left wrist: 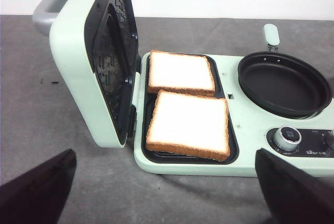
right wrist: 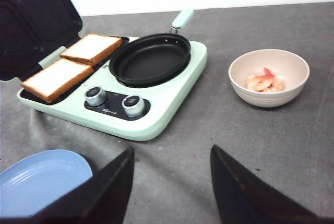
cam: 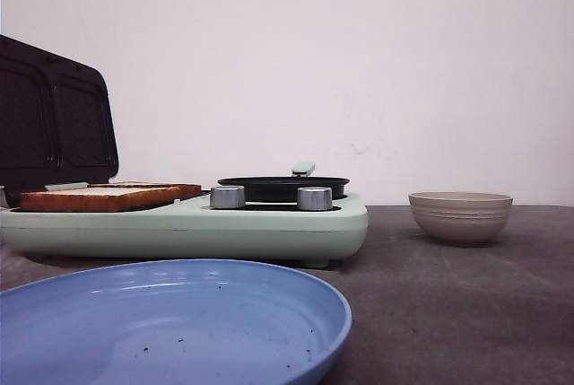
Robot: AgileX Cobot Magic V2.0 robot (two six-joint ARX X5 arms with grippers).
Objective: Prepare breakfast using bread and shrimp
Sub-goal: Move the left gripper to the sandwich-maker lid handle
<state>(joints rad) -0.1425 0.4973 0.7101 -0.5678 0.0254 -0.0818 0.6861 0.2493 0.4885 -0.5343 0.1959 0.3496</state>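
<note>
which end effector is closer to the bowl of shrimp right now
Right. The right end effector hangs open over the table with the bowl just ahead. The left end effector faces the bread; no bowl in its view.

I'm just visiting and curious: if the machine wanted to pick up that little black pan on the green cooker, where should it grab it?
Probably by the pale green handle, which sticks out past the rim of the black pan on the side away from the two knobs. The right end effector, open now, could come from above and close across the handle, since the pan's round, shallow rim offers little to pinch.
</note>
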